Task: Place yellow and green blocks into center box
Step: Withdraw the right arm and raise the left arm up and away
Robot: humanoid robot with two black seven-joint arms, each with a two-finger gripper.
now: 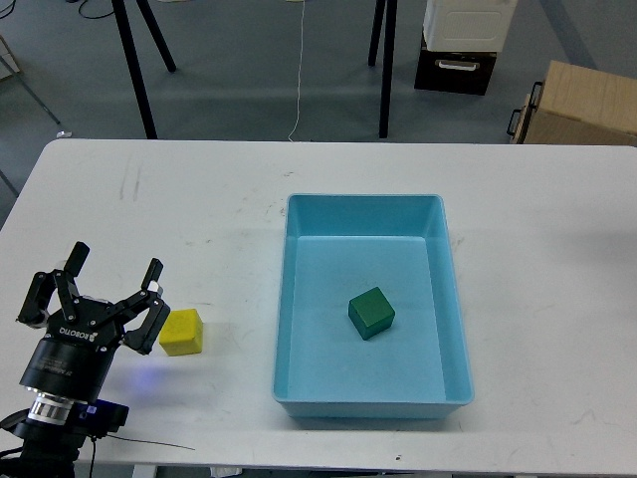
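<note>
1. The green block (371,313), a dark matte cube, lies inside the light-blue tray (293,299), on its floor near the middle, turned at an angle to the walls.
2. The tray is smooth plastic, rectangular, with low walls and rounded corners; it sits on the white table (179,209).
3. The yellow block (181,332), a bright matte cube of similar size, rests on the table left of the tray, apart from its wall.
4. The left gripper (107,291) stands open just left of the yellow block, fingers spread, its nearest finger close beside the cube.
5. The right gripper is out of view.
6. Beyond the tray's far side, a light-brown wooden cabinet stands on the floor, off to the far right.
</note>
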